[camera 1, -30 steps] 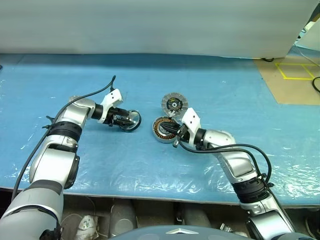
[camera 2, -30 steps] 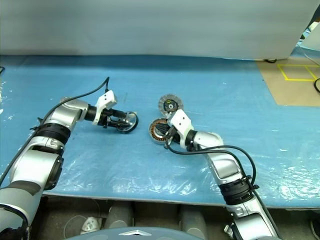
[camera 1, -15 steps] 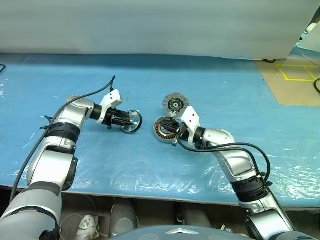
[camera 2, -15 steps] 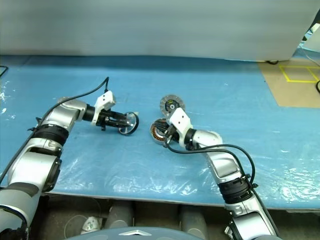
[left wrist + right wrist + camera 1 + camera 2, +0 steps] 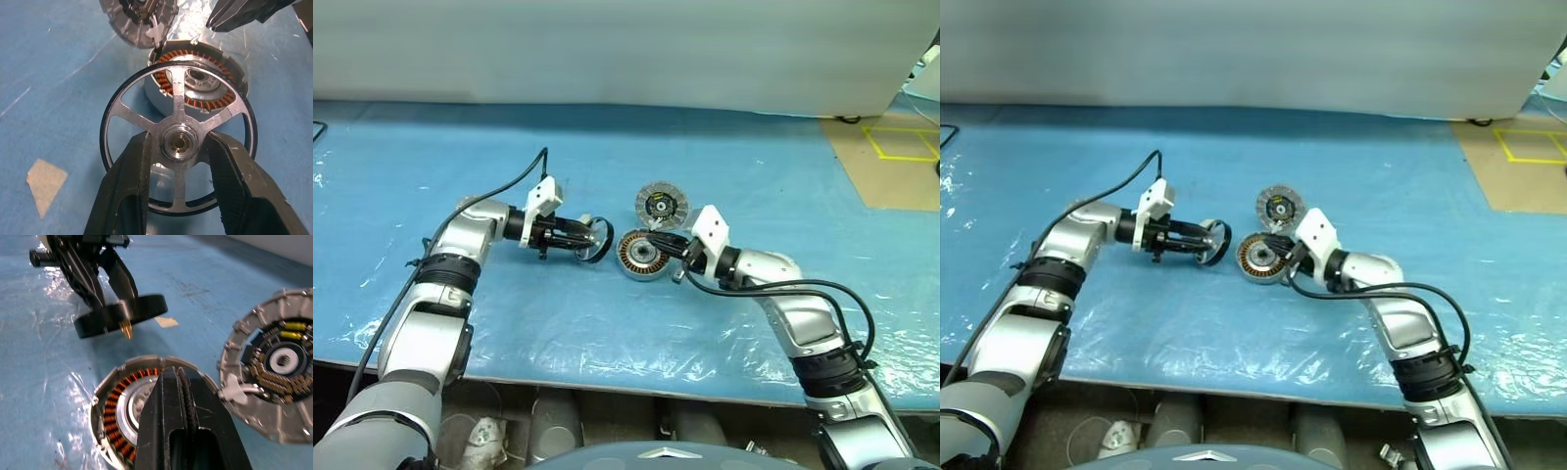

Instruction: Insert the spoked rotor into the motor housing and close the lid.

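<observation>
Our left tool [image 5: 178, 161] is clamped on the spoked rotor [image 5: 178, 142], its two fingers [image 5: 129, 186] pressing the silvery hub from either side, so the wheel is held off the blue-covered bench [image 5: 754, 157], tilted, just beside the motor housing [image 5: 643, 256]. The housing lies flat near the middle of the bench, copper windings up. Our right tool [image 5: 178, 396] has its fingers pressed together, and its tip is over the housing's rim on the side away from the rotor; we cannot tell whether it touches. The lid [image 5: 662, 206] lies just beyond the housing, toward the bench's far edge, close to the housing's rim.
</observation>
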Robot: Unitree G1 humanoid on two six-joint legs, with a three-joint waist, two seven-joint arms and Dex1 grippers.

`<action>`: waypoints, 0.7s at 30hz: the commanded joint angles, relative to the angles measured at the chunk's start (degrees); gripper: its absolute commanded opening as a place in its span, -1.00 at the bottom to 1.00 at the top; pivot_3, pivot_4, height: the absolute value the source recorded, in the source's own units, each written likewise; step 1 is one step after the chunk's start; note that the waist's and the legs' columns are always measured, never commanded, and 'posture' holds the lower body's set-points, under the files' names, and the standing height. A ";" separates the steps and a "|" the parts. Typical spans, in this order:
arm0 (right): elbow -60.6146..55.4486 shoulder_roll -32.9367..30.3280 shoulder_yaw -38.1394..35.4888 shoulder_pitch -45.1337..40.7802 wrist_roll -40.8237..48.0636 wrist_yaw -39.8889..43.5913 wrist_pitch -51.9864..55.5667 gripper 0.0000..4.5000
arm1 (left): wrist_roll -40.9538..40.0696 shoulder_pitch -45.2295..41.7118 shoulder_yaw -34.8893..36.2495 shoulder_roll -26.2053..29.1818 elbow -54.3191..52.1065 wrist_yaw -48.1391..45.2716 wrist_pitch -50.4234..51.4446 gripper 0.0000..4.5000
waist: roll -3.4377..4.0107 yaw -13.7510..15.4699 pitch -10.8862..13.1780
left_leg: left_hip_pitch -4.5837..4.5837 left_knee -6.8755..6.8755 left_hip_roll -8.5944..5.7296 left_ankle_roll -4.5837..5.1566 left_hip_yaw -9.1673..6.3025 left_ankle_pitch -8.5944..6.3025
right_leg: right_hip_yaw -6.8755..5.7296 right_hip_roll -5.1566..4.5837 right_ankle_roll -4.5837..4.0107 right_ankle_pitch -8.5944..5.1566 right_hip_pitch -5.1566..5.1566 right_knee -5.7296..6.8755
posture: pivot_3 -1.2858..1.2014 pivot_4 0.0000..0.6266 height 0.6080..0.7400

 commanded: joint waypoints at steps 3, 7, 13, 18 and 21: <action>-4.03 -2.58 -2.93 1.47 2.23 1.09 0.78 -1.00 | -0.21 -7.00 -0.54 -0.88 1.83 -2.26 -2.26 -0.22 | -0.01 0.04 0.01 | -0.02 0.00 -0.01 0.00 0.00 0.00 | 0.01 0.00 0.00 0.00 -0.01 0.00 | 0.03 -0.52 1.00; -4.79 -3.54 -3.20 2.42 2.55 1.20 1.32 -1.00 | 0.40 -10.80 -0.94 -3.11 6.18 -2.64 -4.40 -0.22 | 0.00 -0.03 0.01 | -0.01 0.00 -0.05 0.00 0.00 0.00 | 0.04 0.00 0.01 0.01 -0.01 0.00 | 0.03 -0.52 1.00; -6.38 -5.55 -3.19 4.71 2.11 1.45 1.65 -1.00 | 1.47 -14.64 -2.11 -7.41 11.41 -3.83 -7.01 -0.22 | -0.02 0.15 0.02 | -0.06 0.02 -0.06 0.01 0.00 0.00 | 0.03 -0.01 0.04 0.02 -0.01 0.00 | 0.03 -0.52 1.00; -7.48 -6.94 -4.43 6.10 2.54 1.09 1.93 -1.00 | 2.67 -15.19 -3.03 -9.47 13.36 -4.30 -8.85 -0.22 | -0.03 0.08 0.03 | -0.09 0.02 -0.07 0.01 0.00 0.00 | 0.04 -0.01 0.07 0.04 -0.01 0.01 | 0.03 -0.52 1.00; -8.09 -7.42 -5.11 6.70 2.81 0.97 2.18 -1.00 | 3.48 -14.82 -3.48 -9.86 13.79 -4.65 -9.44 -0.22 | -0.04 0.06 0.03 | -0.10 0.02 -0.07 0.01 0.00 0.00 | 0.06 -0.01 0.07 0.04 0.00 0.01 | 0.03 -0.52 1.00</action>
